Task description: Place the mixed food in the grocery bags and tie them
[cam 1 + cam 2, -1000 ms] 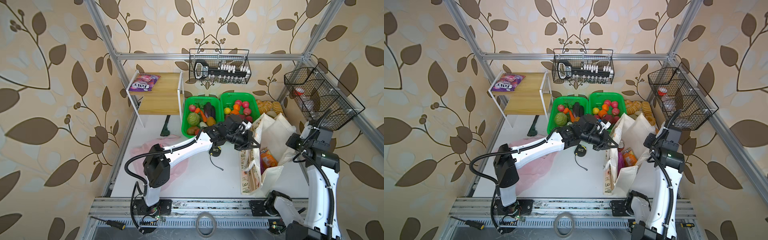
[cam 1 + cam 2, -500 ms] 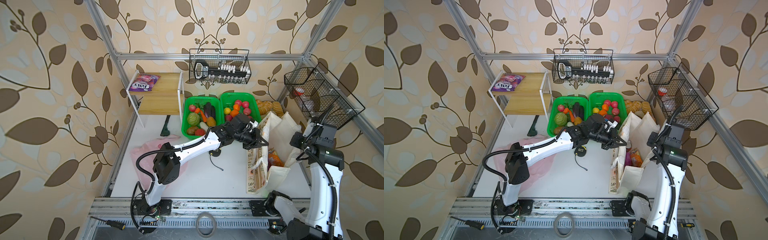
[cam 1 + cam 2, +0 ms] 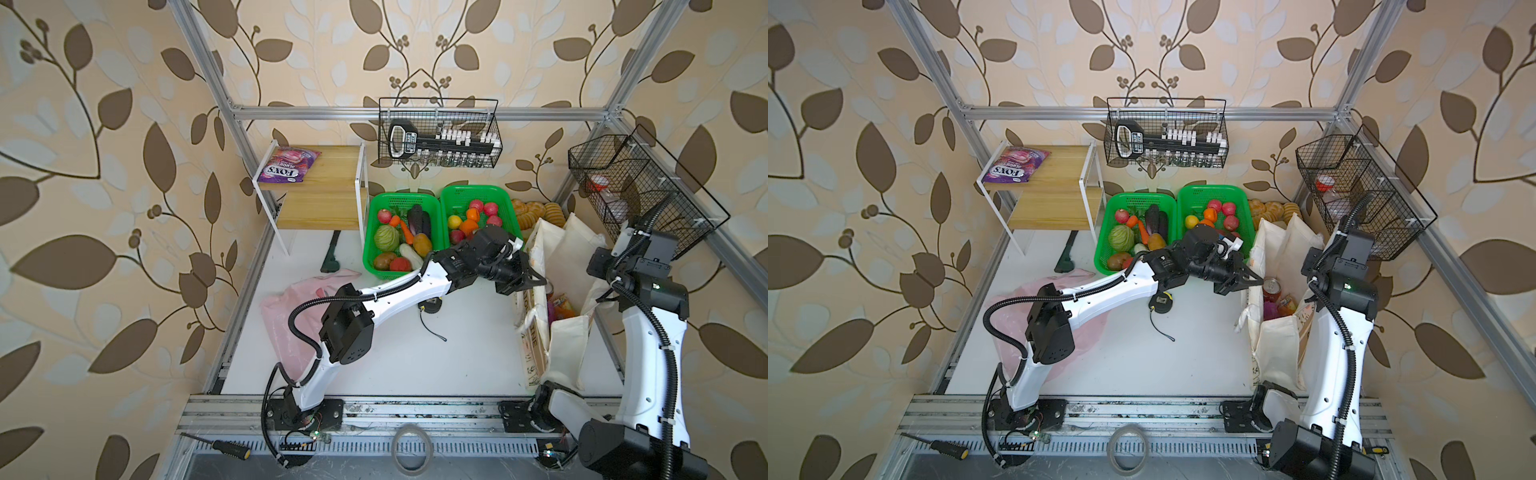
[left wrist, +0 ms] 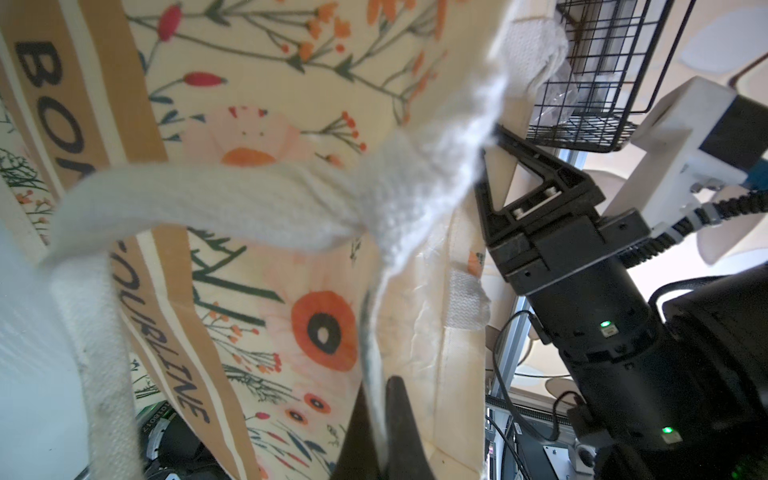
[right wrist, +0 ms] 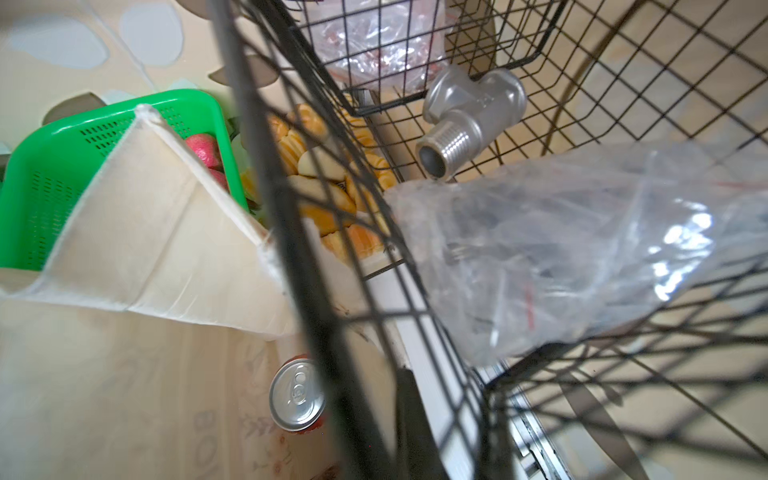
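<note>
Biggest thing first: the canvas tote (image 3: 575,249) stands upright right of centre in both top views, mouth facing up. Its long axis runs from the bottom of the frame toward the top, just beside the right-hand green basket (image 3: 473,193). The pink plastic bag (image 3: 278,320) lies flat lower left of centre, partly under the left arm, and it looks empty, so I reckon it's not filled yet. The left gripper (image 3: 1252,281) reaches across to the tote's rim and is pinched fully closed on one handle strap (image 4: 374,353). The right gripper (image 4: 492,135) looks clamped tight on the second strap (image 4: 478,116). The straps cross between them, so my guess is they're held on opposite sides to pull a knot snug. Inside the tote a red soda can (image 3: 1272,286) stands upright, top up. A purple FOX'S packet (image 3: 286,166) lies flat on the wooden shelf (image 3: 336,166), upper left
</note>
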Motion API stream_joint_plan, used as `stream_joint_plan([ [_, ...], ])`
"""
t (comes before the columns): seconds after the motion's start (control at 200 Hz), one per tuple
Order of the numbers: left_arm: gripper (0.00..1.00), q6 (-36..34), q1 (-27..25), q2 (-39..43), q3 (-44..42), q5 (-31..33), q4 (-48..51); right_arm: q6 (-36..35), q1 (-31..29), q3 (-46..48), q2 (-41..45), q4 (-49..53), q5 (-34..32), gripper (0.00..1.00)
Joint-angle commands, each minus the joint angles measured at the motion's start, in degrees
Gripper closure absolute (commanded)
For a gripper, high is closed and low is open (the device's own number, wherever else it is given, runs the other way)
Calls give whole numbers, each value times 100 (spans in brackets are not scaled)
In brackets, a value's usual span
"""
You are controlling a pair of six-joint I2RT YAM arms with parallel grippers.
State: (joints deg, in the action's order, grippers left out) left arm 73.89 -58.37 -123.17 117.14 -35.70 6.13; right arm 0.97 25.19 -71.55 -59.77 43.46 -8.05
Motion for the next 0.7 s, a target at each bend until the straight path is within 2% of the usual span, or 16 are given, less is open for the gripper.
stream_joint_plan([
  [0.0, 100, 107, -203, -21, 617, -204, -598, -246, 71, -18, 229, -1261, -421, 100],
  [0.335, 100, 302, -370, -544, 1224, -147, -600, -447, 87, -20, 129, -1613, -407, 100],
  [0.695, 100, 240, -357, -572, 1469, 107, -538, -504, 83, -195, -158, -1749, -152, 100],
])
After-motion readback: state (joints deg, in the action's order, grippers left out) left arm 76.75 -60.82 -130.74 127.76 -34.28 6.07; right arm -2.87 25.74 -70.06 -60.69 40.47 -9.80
